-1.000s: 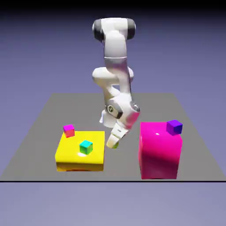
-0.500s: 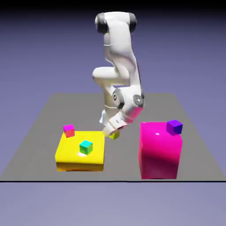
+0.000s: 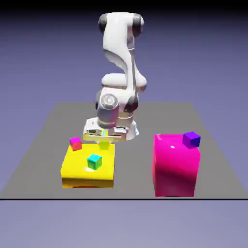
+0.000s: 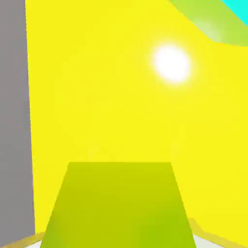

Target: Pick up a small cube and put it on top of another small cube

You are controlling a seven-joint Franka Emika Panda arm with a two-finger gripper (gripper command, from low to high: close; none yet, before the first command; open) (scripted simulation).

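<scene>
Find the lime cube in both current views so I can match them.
Exterior view: the lime cube is under the gripper, at the yellow block's far edge.
Hand view: bottom, middle, large.
Shared landmark: the yellow block.

Below the pincer [image 3: 104, 140], the big yellow block [image 3: 89, 167] looks smooth and glossy, like plastic, with a bright white highlight. Off to the pincer's side, the big magenta block [image 3: 175, 167] looks similarly glossy. The grey tabletop [image 3: 135, 169] beneath it all looks matt.
</scene>
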